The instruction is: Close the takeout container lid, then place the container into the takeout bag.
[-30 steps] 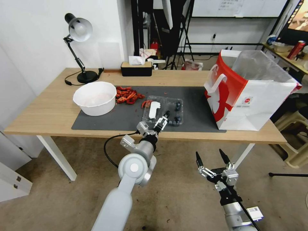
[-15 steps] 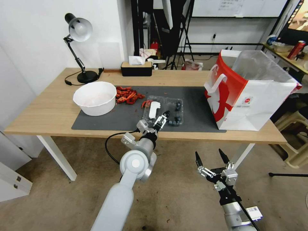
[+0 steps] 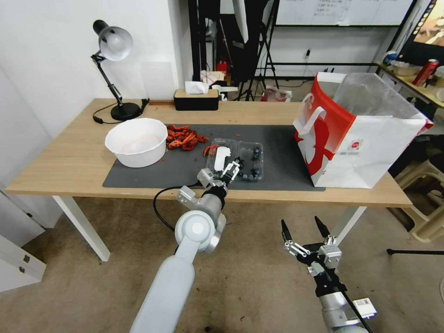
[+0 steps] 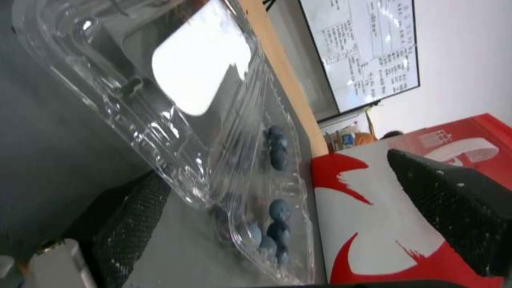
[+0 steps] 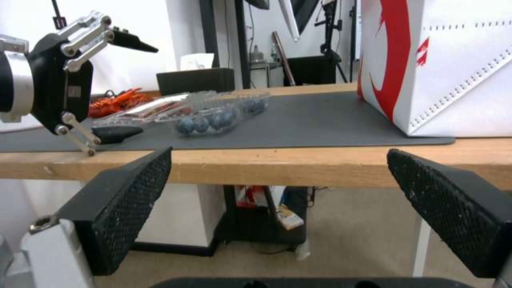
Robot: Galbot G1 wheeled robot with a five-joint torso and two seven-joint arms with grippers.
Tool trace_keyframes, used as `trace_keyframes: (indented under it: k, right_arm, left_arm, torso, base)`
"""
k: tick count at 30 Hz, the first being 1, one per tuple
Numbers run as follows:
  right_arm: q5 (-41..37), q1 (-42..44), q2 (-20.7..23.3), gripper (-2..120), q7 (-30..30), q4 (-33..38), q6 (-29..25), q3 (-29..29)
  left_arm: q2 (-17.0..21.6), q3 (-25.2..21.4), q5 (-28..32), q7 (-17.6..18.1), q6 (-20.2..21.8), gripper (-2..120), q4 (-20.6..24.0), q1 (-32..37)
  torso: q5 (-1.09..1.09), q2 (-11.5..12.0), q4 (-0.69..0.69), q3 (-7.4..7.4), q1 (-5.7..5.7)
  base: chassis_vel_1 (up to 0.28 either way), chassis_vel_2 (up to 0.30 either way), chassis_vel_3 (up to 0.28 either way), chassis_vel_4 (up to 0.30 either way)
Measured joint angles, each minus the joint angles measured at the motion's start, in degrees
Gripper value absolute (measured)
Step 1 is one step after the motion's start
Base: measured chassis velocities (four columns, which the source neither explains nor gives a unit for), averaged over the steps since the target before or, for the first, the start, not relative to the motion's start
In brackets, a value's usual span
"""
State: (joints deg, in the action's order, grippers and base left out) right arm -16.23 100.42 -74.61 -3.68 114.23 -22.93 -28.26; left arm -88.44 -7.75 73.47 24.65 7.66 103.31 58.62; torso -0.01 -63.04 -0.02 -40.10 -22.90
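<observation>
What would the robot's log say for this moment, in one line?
left gripper: open, at lid edge | takeout container: open on mat | right gripper: open, idle in front of table

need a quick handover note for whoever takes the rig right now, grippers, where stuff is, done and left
Left gripper: jaws open, at the near edge of the takeout container, one finger low by the lid, nothing gripped.
Right gripper: jaws open, empty, parked in front of the table edge.
Container lies open on the grey mat, berries in the half nearer the takeout bag. Bag stands upright and open at the mat's right end.
Done: nothing yet.
Left: close the lid, then put the container into the bag.
</observation>
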Motion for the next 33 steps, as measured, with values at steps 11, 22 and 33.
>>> trace_keyframes:
  k: [11,22,33]
  right_arm:
    - [0.6,-0.3,-0.6,100,-0.1,-1.0,-0.2,0.5]
    - [0.6,-0.2,-0.5,100,-0.2,-1.3,-0.6,0.4]
    - [1.1,-0.3,-0.6,100,-0.2,-1.4,-0.6,0.7]
  left_arm:
    - [0.4,-0.5,0.5,-3.0,-2.2,100,-0.5,0.1]
    - [0.0,-0.2,0.6,-5.7,-3.2,100,0.5,0.5]
    - [0.4,-0.5,0.8,-7.7,-4.5,100,1.8,1.1]
  torso:
    - [0.01,0.0,0.04,-0.03,-0.03]
    - [0.01,0.0,0.02,-0.02,-0.02]
    - [0.01,0.0,0.02,0.00,-0.01]
  base:
    - [0.000,0.000,0.000,0.000]
    - [0.000,0.000,0.000,0.000]
    - [0.000,0.000,0.000,0.000]
